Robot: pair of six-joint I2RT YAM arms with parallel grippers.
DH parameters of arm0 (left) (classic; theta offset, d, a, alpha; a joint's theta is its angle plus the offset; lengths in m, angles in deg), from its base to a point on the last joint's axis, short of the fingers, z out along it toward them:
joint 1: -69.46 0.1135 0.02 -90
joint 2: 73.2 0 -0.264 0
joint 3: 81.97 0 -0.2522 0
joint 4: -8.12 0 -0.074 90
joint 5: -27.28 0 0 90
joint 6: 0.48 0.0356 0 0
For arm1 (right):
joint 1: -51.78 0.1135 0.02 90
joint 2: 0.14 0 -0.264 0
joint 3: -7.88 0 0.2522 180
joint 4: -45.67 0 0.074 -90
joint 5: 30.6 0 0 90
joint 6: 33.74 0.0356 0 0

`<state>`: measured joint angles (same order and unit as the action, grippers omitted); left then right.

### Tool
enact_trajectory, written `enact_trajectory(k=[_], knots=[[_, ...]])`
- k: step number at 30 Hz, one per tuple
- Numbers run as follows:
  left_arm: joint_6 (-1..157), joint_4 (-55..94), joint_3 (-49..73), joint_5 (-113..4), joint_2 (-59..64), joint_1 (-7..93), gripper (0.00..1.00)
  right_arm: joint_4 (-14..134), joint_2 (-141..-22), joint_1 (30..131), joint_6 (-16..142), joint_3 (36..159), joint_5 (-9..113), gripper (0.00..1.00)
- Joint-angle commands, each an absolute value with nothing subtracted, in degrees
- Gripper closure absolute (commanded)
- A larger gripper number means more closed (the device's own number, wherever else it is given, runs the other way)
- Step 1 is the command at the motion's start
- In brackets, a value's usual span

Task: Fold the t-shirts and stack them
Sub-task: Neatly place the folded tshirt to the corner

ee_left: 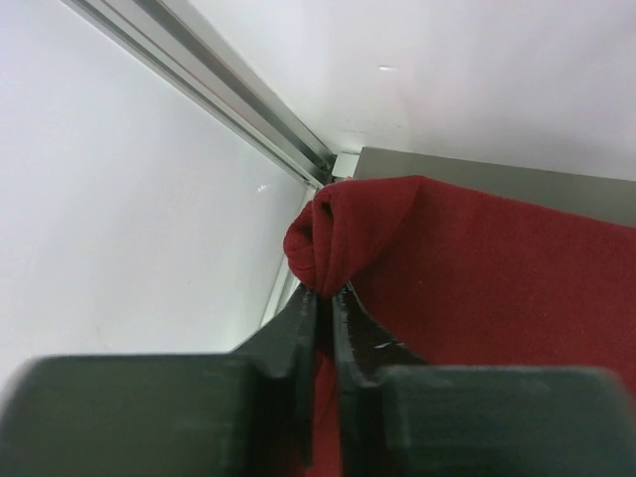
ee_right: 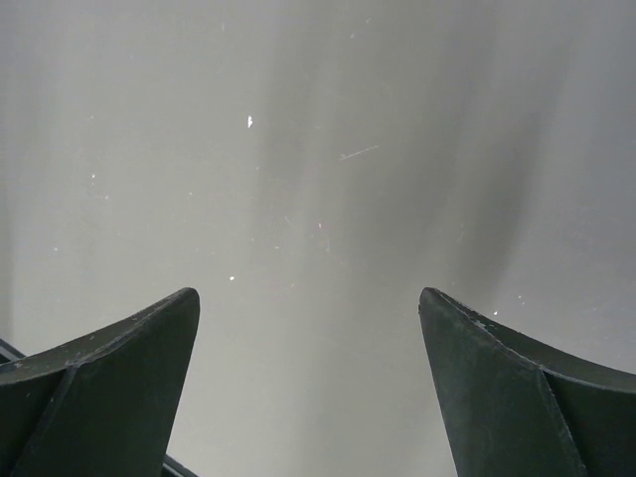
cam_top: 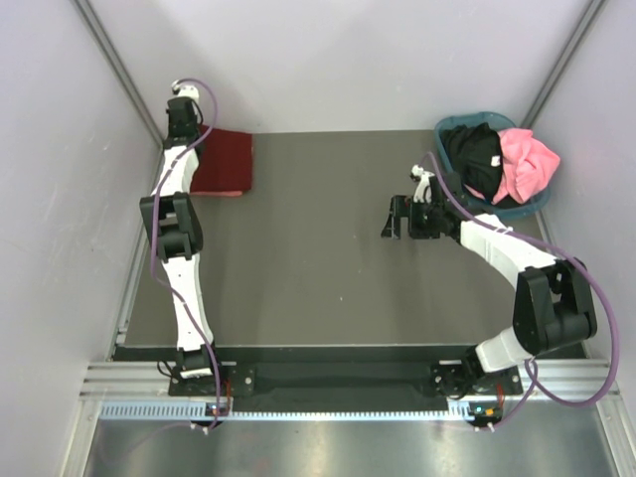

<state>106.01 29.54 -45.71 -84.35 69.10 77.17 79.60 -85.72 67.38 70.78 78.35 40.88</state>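
A dark maroon red t-shirt [cam_top: 224, 161] lies folded at the table's far left corner. My left gripper [cam_top: 191, 127] is over its back left corner and shut on a bunched fold of the cloth. In the left wrist view the fingertips [ee_left: 325, 290] pinch that maroon bunch [ee_left: 333, 234] close to the wall. A black t-shirt [cam_top: 475, 154] and a pink t-shirt [cam_top: 527, 164] lie crumpled in the basket. My right gripper [cam_top: 394, 217] hovers open over the bare table right of centre. The right wrist view shows only grey table between its wide-apart fingers [ee_right: 308, 298].
The teal-blue plastic basket [cam_top: 538, 205] stands at the far right corner. White walls and an aluminium rail [ee_left: 229, 94] close in the far left corner, right beside the left gripper. The grey table [cam_top: 318, 288] ends at a metal frame by the arm bases.
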Motion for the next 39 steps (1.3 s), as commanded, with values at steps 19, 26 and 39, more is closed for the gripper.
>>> enact_trajectory(k=[19,26,39], knots=[[91.23,37.59,-35.47,-75.32,50.04,73.07,0.09,80.44,-80.39,66.81,72.07,80.53,39.01,0.0],[79.07,39.72,-18.06,-54.56,32.57,68.07,0.01,83.87,-72.31,66.64,73.48,80.53,39.81,0.0],[73.36,39.72,9.96,-36.53,6.53,52.52,0.01,91.95,-55.61,66.72,75.58,81.85,40.59,0.0]])
